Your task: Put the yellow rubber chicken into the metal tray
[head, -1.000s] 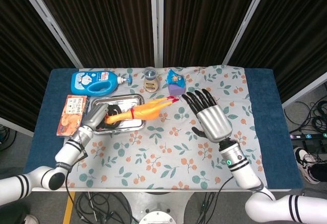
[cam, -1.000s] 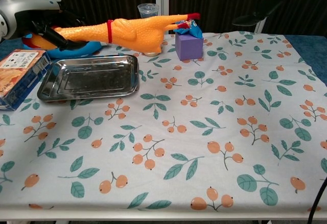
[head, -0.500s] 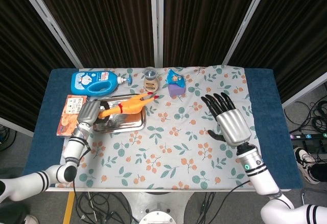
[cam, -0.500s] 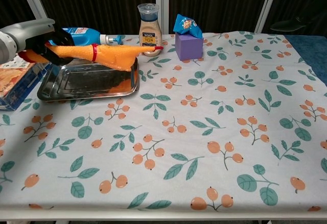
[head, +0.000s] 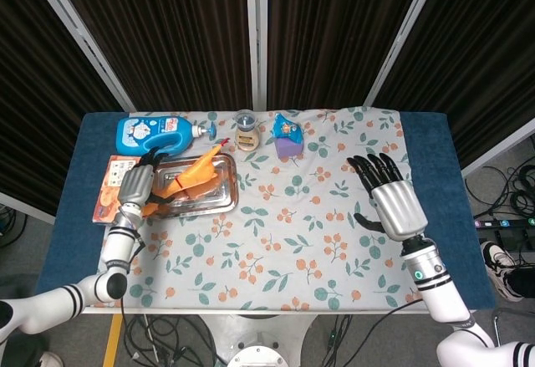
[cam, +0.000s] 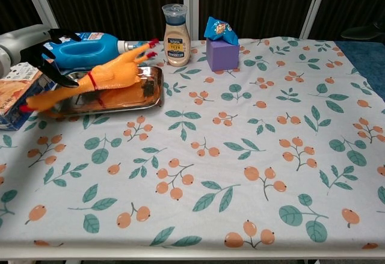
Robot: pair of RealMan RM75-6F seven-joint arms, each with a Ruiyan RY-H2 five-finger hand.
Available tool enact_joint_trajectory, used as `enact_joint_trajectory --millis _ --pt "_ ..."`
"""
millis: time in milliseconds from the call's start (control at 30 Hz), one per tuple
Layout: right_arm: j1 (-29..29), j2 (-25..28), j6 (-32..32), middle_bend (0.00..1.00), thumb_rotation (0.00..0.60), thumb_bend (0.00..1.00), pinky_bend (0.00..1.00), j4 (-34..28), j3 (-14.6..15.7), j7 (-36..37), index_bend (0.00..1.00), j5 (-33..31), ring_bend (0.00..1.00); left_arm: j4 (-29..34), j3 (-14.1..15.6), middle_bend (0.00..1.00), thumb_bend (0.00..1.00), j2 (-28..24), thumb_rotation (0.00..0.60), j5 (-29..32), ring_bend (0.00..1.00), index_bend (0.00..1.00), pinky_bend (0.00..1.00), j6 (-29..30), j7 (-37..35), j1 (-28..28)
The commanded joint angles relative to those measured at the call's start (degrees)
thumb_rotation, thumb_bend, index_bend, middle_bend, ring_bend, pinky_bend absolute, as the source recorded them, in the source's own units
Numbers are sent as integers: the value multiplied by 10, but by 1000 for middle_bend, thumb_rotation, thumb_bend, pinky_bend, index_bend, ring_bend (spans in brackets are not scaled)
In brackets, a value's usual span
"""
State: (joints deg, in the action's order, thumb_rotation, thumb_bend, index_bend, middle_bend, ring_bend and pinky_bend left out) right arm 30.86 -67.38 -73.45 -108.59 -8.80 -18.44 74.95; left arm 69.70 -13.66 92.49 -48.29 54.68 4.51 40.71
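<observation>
The yellow rubber chicken (head: 192,181) (cam: 108,77) lies slanted across the metal tray (head: 215,206) (cam: 157,88). Its red feet point to the back right and its head and neck hang over the tray's left front rim. My left hand (head: 134,186) (cam: 30,44) is just left of the tray with its fingers spread; one finger reaches close to the chicken's neck, and it holds nothing. My right hand (head: 393,204) hovers open over the right part of the table, far from the tray, fingers apart.
A blue detergent bottle (head: 150,133) (cam: 84,50) lies behind the tray. An orange box (head: 113,187) (cam: 15,89) sits left of it. At the back stand a sauce bottle (head: 245,130) (cam: 176,29) and a purple block (head: 287,144) (cam: 222,52) topped by a blue packet (cam: 218,29).
My left hand carried the chicken left and down onto the tray, then let go and spread its fingers. The right hand drew back toward the right front.
</observation>
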Motion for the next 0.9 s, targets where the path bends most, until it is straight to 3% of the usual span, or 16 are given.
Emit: enact_joint_trajectory --millis 33,200,333,433,533,700,900 --pt "-6 4 -2 98 600 101 0 1 -1 7 0 0 47 -2 -2 49 24 2 600 -11 35 163 173 -1 -7 -5" --pt "-19 15 -7 98 600 101 0 3 1 19 0 1 47 27 -11 44 10 -17 600 -38 35 163 166 16 -31 -19" --pt "-37 38 -2 113 600 113 8 15 12 43 0 1 49 110 0 46 9 -89 600 -67 35 163 167 34 -46 -55" --pt "-59 56 -5 153 600 235 162 30 22 87 0 1 97 156 13 65 12 -140 600 -70 39 164 168 65 -27 -86" --pt "-91 54 -36 176 600 333 228 59 32 138 0 15 125 180 28 93 20 -168 600 -93 50 173 168 115 -31 -126" --pt "-147 53 -79 102 600 330 30 100 63 201 0 44 2 188 81 125 27 -200 600 -181 68 185 169 189 -54 -190" --pt "-203 35 -132 76 600 313 0 146 86 262 0 75 0 211 122 124 27 -216 600 -250 68 185 169 282 -77 -264"
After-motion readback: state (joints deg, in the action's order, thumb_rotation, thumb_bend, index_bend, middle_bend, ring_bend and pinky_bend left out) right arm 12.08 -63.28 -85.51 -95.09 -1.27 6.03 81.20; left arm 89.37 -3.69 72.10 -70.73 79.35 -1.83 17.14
